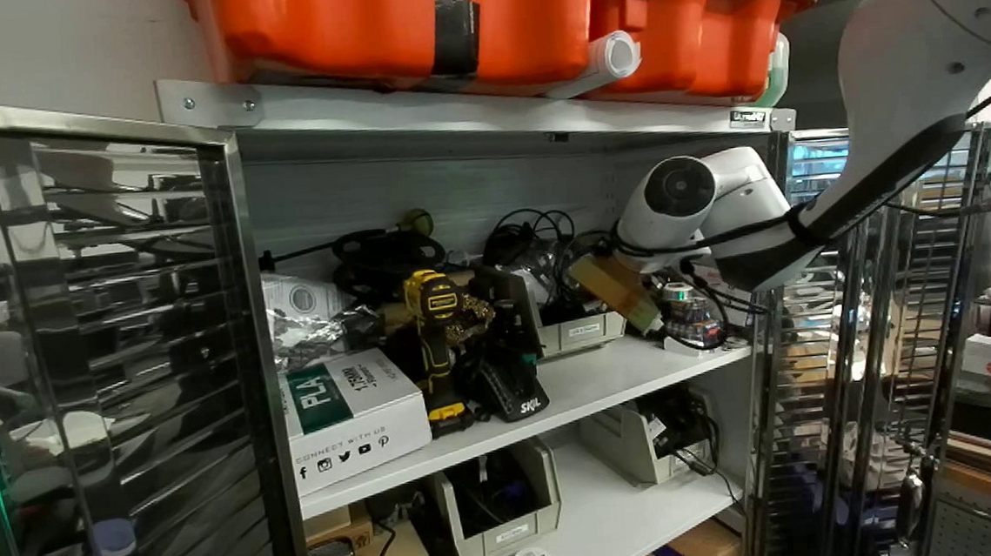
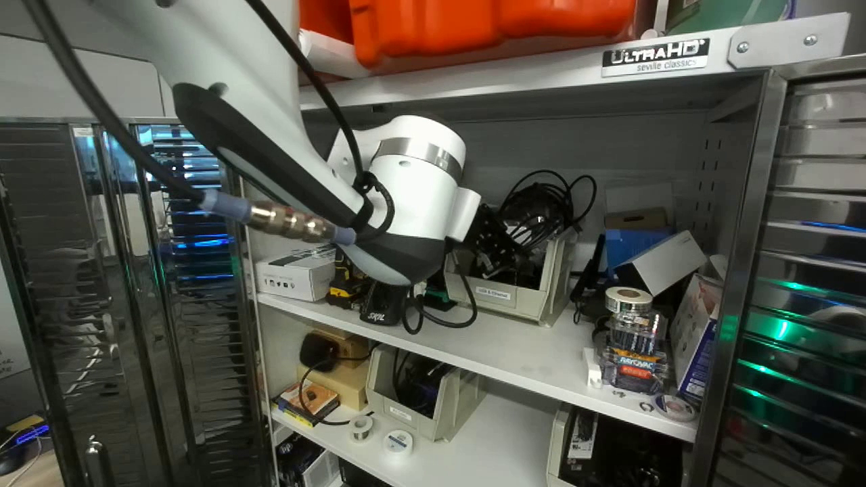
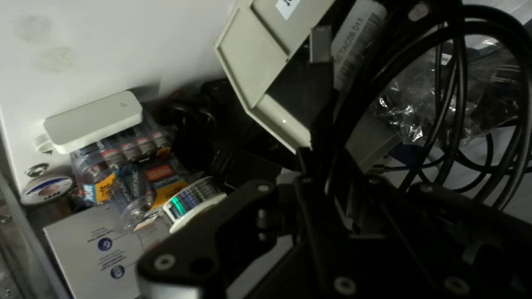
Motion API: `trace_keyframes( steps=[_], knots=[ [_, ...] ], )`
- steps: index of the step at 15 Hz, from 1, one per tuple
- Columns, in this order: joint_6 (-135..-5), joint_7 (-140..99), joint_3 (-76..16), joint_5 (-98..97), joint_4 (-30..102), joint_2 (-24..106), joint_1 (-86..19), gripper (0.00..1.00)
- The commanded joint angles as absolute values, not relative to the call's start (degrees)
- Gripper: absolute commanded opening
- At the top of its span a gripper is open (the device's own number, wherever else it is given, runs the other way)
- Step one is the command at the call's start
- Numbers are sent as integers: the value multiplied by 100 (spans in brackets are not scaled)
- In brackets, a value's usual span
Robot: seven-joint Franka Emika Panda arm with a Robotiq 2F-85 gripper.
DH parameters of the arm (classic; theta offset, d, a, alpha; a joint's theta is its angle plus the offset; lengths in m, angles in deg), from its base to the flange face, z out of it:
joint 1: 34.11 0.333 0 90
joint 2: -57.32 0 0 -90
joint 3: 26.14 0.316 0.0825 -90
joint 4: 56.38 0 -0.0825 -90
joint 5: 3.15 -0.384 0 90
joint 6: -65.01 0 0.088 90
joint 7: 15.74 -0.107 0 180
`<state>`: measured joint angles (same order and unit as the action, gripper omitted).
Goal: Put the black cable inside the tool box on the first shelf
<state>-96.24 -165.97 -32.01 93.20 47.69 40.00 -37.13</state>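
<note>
The black cable (image 3: 322,120) has a metal USB plug (image 3: 321,45) pointing up in the wrist view. Below the plug it runs between the fingertips of my gripper (image 3: 326,162), which are closed on it. Black cable loops hang at the right of that view; whether they all belong to this cable I cannot tell. A light grey labelled bin (image 3: 253,62), the likely tool box, lies just beyond the plug. The bin stands on the upper shelf in both exterior views (image 1: 582,333) (image 2: 492,295) and holds black cables. The arm's wrist mostly hides my gripper there. A thin black loop (image 2: 470,308) hangs below the wrist.
A yellow drill (image 1: 433,317), a SKIL charger (image 1: 512,390) and a white PLA box (image 1: 361,418) stand on the upper shelf (image 2: 514,355). Battery packs (image 2: 632,358) and a tape roll sit opposite. Grey bins (image 1: 509,534) stand below. The top shelf edge (image 1: 493,112) overhangs the arm.
</note>
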Motion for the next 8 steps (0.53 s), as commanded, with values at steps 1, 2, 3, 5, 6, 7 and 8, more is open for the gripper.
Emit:
trace_keyframes(
  steps=[1, 2, 3, 5, 6, 7, 8],
  knots=[
    [-9645, -16937, -3169, 9449, 4016, 3692, -3691, 9],
    [-9673, -16914, -3152, 9371, 3913, 3643, -3696, 9],
    [-9690, -16902, -3134, 9325, 3809, 3592, -3700, 9],
    [-9679, -16829, -3094, 9256, 3662, 3490, -3696, 9],
    [-9670, -16794, -3078, 9237, 3607, 3430, -3698, 9],
    [-9670, -16762, -3064, 9226, 3559, 3350, -3706, 9],
    [-9693, -16750, -3053, 9239, 3504, 3261, -3716, 9]
  ],
)
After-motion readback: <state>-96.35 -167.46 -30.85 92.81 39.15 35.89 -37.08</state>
